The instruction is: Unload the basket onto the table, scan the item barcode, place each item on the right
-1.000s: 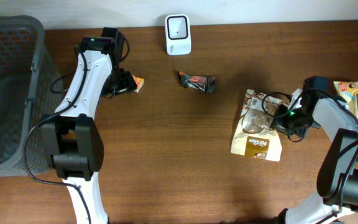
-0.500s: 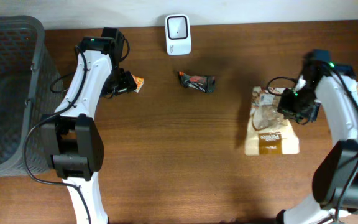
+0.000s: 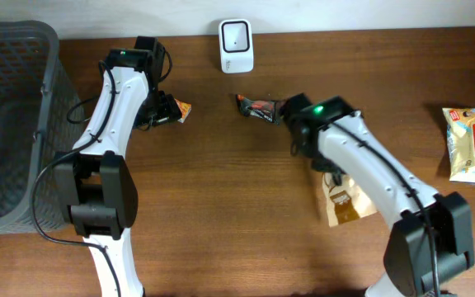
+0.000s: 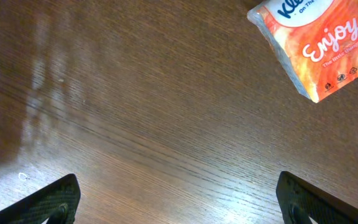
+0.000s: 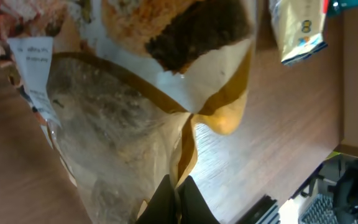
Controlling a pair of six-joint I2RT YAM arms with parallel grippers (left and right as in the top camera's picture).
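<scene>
- Overhead view: the tan-and-white crinkled snack bag point(image 3: 345, 202) hangs under the right arm near the table's centre. It is well apart from the white rounded barcode scanner point(image 3: 236, 45) at the far edge.
- Right wrist view: the right gripper point(image 5: 174, 190) is clenched on a thin fold at the bag's edge. Whether the small white printed label point(image 5: 33, 68) carries the barcode cannot be told.
- Step in hand, as judged: turning the bag over above the table.
- Route the bag clear of the dark crumpled candy wrapper point(image 3: 261, 108) lying between bag and scanner.
- Move slowly; the pinch is narrow and the bag may swing or slip.
- Turn the barcoded face flat toward the scanner window, then hold steady.
- The left gripper point(image 4: 179, 202) is released, jaws wide, near the orange tissue pack point(image 4: 316, 43).
</scene>
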